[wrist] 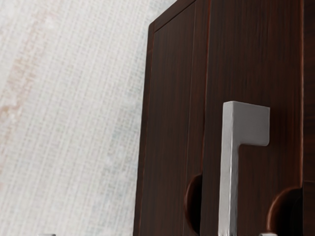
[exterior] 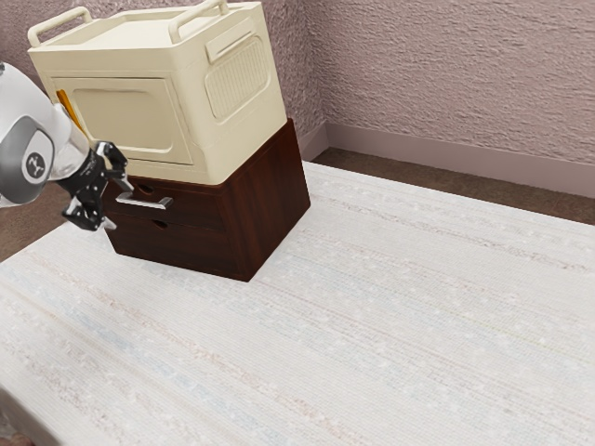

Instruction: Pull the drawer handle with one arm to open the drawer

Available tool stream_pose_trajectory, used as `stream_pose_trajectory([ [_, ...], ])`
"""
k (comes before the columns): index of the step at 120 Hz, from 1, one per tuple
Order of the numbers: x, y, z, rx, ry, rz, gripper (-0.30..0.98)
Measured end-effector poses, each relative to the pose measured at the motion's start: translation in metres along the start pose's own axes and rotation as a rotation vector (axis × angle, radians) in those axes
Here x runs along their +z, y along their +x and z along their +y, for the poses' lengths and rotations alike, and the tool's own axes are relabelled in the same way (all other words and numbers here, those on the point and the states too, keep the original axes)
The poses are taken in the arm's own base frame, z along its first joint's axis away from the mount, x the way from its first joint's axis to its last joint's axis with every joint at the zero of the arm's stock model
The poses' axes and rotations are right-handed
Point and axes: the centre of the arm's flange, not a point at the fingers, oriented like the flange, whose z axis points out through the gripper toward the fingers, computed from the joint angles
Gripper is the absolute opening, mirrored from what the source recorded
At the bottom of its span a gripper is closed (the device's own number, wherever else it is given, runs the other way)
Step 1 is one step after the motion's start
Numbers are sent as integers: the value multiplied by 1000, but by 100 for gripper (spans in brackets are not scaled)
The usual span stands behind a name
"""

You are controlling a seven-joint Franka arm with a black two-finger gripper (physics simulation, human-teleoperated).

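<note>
Standing spread with nothing between them, the fingers of the black gripper [exterior: 118, 206] are at the middle left of the exterior view, just beside the silver handle [exterior: 142, 202]. That handle, a straight bar on squared-off ends, looks rigid and rather smooth, perhaps metal, so it should take a firm pinch without bending, though a loose one could slide. I'd take hold at the middle of the bar, one finger on each long side (an off-centre grip might make the drawer bind), then draw straight out from the front. Behind it, the upper drawer [exterior: 197, 205] looks shut in its dark wooden cabinet [exterior: 265, 209], left of centre in the frame; its weight can't be told, but I'd expect some drag before it slides. Above, in the frame's upper left, a cream box [exterior: 210, 149] rests on the cabinet, its load probably helping to steady it against the pull.
</note>
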Motion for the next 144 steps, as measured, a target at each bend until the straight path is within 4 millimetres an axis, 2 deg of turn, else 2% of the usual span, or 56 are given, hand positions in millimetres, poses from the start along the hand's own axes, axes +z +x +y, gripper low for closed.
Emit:
stream_pose_trajectory([
  [14,-1,-3,4,2,-11,0,49],
  [67,18,-5,12,5,5,23,46],
  [144,32,-8,13,-2,15,21,44],
])
